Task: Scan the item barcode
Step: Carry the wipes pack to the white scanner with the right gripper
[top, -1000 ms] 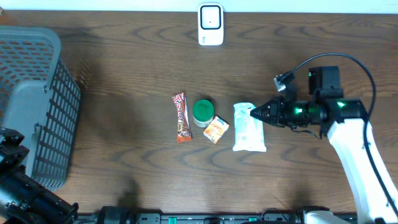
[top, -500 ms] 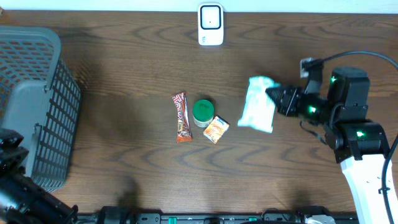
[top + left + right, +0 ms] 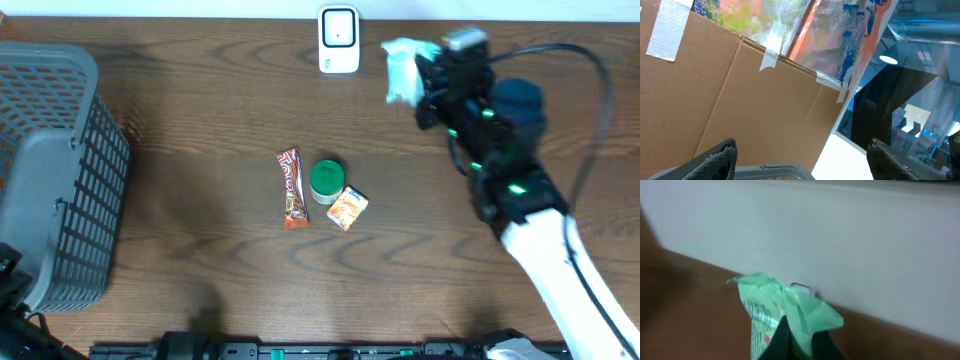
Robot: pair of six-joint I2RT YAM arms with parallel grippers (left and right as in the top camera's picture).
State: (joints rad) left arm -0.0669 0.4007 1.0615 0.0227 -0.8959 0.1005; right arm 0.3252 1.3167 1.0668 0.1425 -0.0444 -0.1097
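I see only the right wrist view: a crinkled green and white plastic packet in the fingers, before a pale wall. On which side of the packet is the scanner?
Observer: Overhead, the small white box scanner stands at the far edge of the table, left of the green and white plastic packet, apart from it.
Operator: What else lies on the table?
Observer: A long red-brown snack bar, a round green-topped container and a small orange packet, mid-table.
Operator: And the left gripper?
Observer: The left gripper is open and empty, facing cardboard.

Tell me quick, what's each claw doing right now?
Left claw: open, holding nothing.
Right claw: closed on the green-and-white packet.
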